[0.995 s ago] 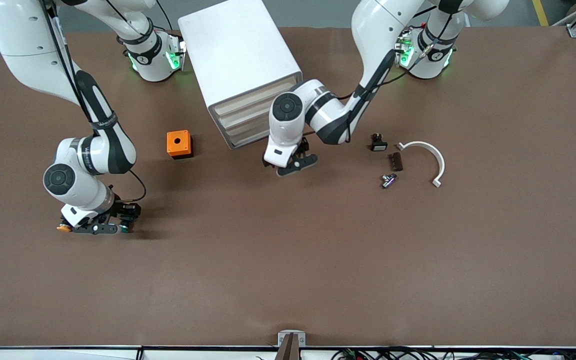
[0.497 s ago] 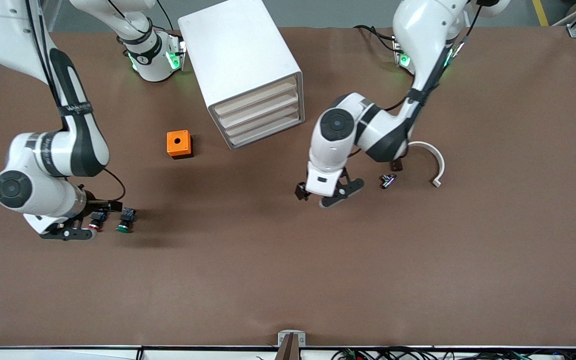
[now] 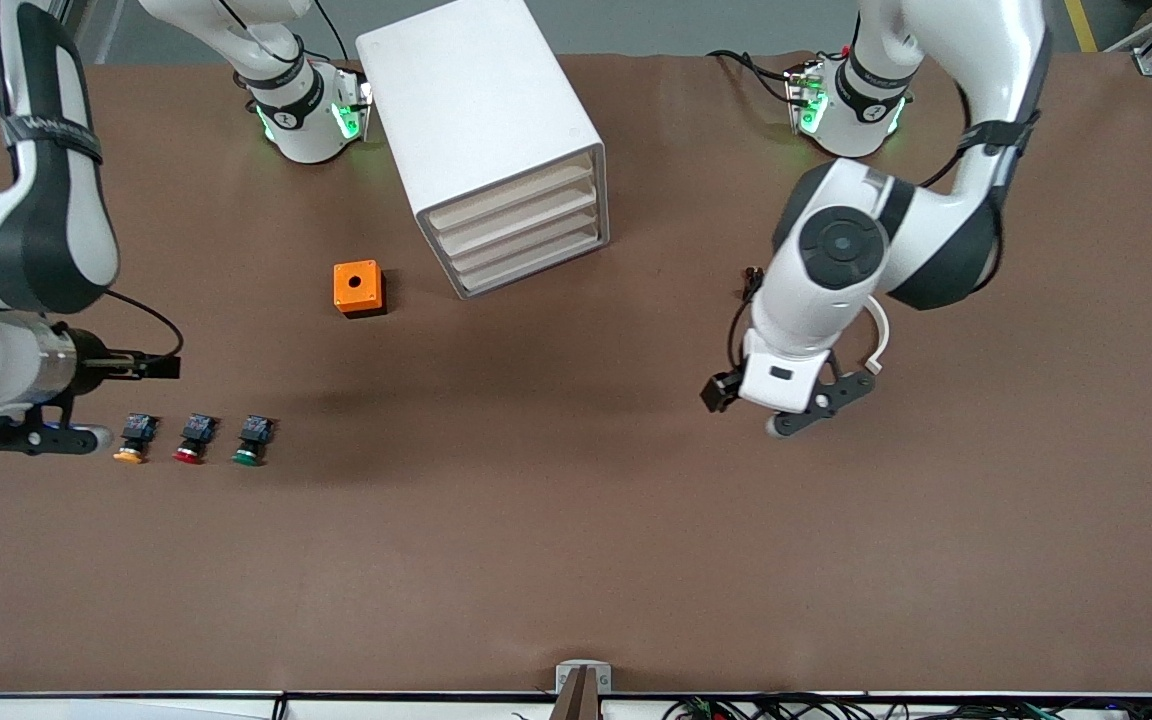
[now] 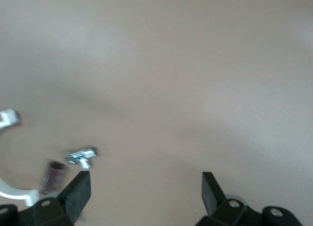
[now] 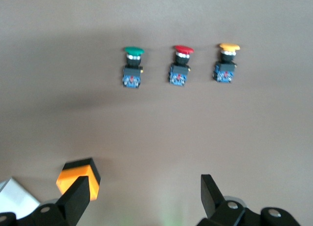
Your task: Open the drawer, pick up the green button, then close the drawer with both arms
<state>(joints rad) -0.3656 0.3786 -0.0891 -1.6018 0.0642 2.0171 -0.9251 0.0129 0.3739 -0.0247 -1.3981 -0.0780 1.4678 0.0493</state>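
The green button (image 3: 250, 440) lies on the counter (image 3: 576, 560) in a row of 3, the drawer (image 3: 536, 268) is shut – so both claws, left (image 3: 791, 408) and right (image 3: 31, 440), hang open and empty

1. Table (image 3: 576, 560), brown matte top.
2. White three-drawer cabinet (image 3: 481, 120), all drawers shut.
3. Orange box (image 3: 358, 288) with round hole, near cabinet, toward right arm's end.
4. Row of three push buttons, nearer the camera: green button (image 3: 252, 438), red button (image 3: 195, 438), yellow-orange button (image 3: 133, 438).
5. White curved bracket (image 3: 879, 335), partly hidden.
6. Small metal fitting (image 4: 81, 156) and dark block (image 4: 52, 176), near bracket.
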